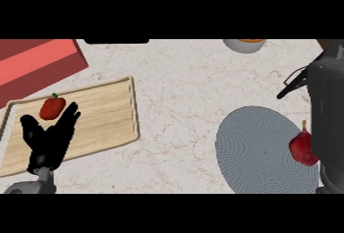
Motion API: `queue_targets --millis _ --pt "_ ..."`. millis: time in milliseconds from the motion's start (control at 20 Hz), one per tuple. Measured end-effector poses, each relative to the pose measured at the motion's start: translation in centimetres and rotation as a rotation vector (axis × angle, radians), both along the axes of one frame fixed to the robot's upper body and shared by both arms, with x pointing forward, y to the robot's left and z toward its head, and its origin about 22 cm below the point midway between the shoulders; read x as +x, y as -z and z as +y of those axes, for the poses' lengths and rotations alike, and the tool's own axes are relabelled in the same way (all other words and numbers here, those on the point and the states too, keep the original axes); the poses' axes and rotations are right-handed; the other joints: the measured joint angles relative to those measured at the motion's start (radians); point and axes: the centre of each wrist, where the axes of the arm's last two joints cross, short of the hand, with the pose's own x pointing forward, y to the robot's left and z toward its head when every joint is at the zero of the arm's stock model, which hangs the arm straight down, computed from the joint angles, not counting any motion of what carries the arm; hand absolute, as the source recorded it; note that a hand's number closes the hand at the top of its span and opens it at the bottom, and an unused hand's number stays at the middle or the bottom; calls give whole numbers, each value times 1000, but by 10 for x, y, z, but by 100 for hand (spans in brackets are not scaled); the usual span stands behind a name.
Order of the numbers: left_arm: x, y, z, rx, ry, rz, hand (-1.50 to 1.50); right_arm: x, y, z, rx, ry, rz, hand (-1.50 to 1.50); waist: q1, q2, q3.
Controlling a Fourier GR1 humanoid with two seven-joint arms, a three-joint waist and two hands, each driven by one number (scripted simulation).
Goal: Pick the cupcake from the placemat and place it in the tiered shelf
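A round grey placemat [259, 148] lies at the right of the counter. On its right edge is a dark red object with a thin stem [304, 148], partly hidden by my right arm; no cupcake shape shows. My right hand [295, 84] is a black shape at the right edge, above the placemat, with the grey forearm running down beside the red object. A red stepped shelf [40, 63] fills the top left corner. My left hand [50, 136] rests open, fingers up, over a wooden board.
The wooden board [107, 113] lies at the left with a red pepper [52, 107] on it, just beyond my left hand. A grey bowl with orange contents [245, 44] sits at the top edge. Marble counter [178, 104] stretches between board and placemat.
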Motion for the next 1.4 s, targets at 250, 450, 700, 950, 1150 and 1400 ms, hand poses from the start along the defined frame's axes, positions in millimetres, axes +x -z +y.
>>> queue_targets --millis 250,450,700,950,1150,1400 --pt "0 2 -1 2 1 -8 0 -5 -44 -28 -3 72 -38 150 -2 2 1" --pt "1 1 -1 1 7 -5 0 -12 -70 -49 -8 121 -47 150 -1 3 1" --pt "-1 0 1 -2 7 -14 0 -17 -86 -82 20 146 -10 150 3 5 1" --pt "0 -2 1 -1 3 -5 0 -20 -87 -118 58 152 65 150 4 8 1" --pt "2 -2 -3 2 7 -5 0 -24 -82 -143 67 157 125 150 5 9 1" --pt "2 -1 -5 5 18 -17 0 -22 -71 -174 80 188 178 150 13 11 1"
